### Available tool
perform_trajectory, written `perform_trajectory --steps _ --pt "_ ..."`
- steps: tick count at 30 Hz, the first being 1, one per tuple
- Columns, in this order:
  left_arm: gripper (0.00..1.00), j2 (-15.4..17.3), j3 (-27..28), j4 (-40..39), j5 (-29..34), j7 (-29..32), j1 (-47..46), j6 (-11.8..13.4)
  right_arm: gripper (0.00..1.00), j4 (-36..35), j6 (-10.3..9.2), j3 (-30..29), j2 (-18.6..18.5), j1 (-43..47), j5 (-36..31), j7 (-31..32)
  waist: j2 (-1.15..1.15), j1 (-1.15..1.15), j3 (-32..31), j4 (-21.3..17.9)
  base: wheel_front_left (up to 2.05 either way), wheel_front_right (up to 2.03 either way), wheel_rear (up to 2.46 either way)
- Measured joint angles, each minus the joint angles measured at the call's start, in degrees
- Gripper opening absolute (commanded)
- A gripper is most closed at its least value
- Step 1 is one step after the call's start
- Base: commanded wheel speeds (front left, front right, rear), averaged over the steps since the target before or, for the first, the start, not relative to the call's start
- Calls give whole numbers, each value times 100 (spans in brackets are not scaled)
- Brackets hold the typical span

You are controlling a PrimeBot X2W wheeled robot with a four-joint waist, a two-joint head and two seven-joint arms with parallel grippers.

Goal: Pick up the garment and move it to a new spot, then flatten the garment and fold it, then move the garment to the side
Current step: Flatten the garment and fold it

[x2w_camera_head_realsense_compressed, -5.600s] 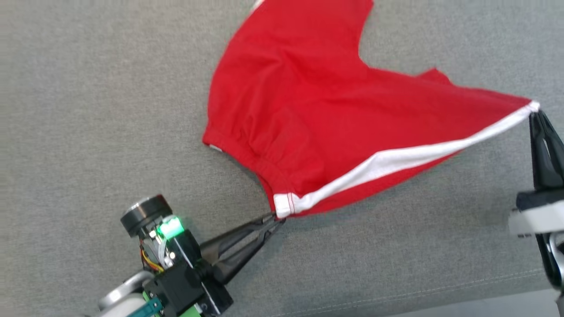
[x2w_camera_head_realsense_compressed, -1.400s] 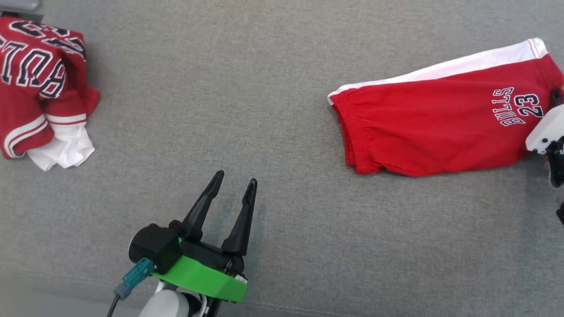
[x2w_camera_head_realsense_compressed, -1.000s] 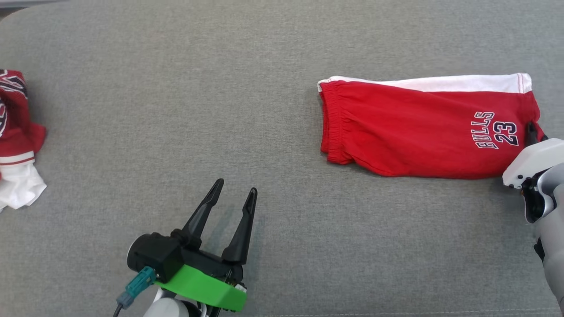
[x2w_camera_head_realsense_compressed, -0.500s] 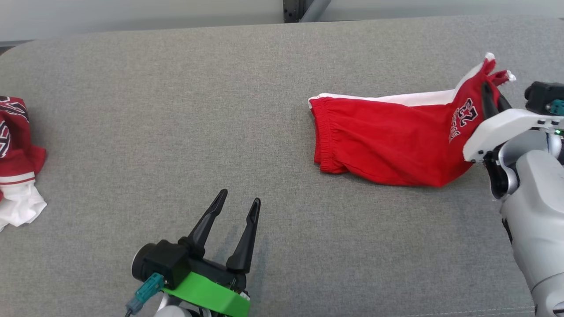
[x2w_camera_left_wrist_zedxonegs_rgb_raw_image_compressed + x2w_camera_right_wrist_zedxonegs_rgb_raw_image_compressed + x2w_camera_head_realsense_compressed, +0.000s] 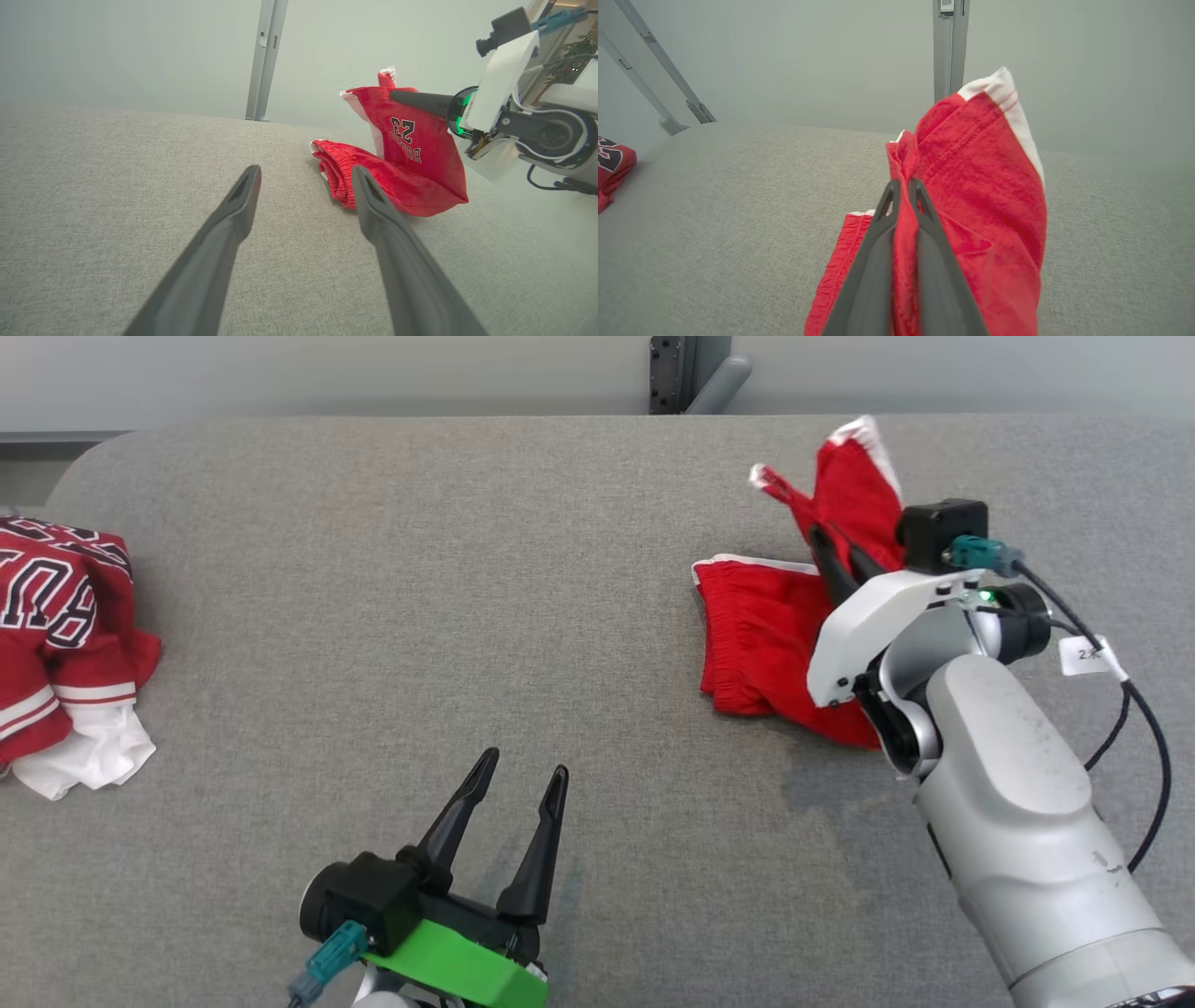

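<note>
Jersey (image 5: pixel 65 644) heaped far left, shorts (image 5: pixel 756 639) pinched by right gripper (image 5: pixel 901 185)

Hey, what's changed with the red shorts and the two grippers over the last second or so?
The right gripper, shut on the leg end of the shorts, has lifted that end and swung it toward the waistband. The left gripper stayed open and idle; the jersey stayed put.

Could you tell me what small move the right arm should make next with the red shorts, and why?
Probably carry the right gripper across toward the waistband and lower it. It is shut on the leg end of the red shorts, held raised above the grey surface while the waistband end lies flat, so the fold looks half made.
</note>
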Motion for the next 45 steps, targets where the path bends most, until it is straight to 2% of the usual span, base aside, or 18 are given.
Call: perform_trajectory --steps 10,11,12,14,17,20,27,33,38,45 --pt "100 -29 -38 52 -64 0 -43 0 1 -24 0 549 207 287 -169 236 0 0 108 282 0 0 0" --pt "100 -30 -30 53 -67 0 -54 0 24 -15 0 584 218 301 -168 235 0 0 123 295 0 0 0" --pt "100 -31 -22 53 -67 0 -65 0 100 -14 0 628 230 314 -157 230 0 0 136 303 0 0 0" --pt "100 -33 -2 54 -68 0 -68 0 100 -45 0 699 233 324 -81 155 0 0 147 299 0 0 0" --pt "100 -46 49 64 -67 1 -62 0 100 -394 0 1109 236 465 472 75 0 0 119 223 0 0 0" --pt "100 -56 104 64 -64 1 -51 0 100 -756 0 1111 257 503 536 -174 0 0 81 126 0 0 0" --pt "100 -89 372 82 1 0 87 8 100 -1372 0 486 -40 1020 202 -761 0 0 -91 -159 0 0 0" --pt "100 -120 601 100 70 1 325 124 100 -1552 0 -153 -324 2002 -55 -1093 0 0 -366 -328 0 0 0" --pt "100 -153 897 13 69 0 603 275 100 -1812 0 -433 -372 2754 -216 -1419 0 0 -583 -468 0 0 0" --pt "100 -183 1355 -208 154 0 977 455 100 -2353 0 -502 -261 3606 -526 -1636 0 0 -860 -650 0 0 0"
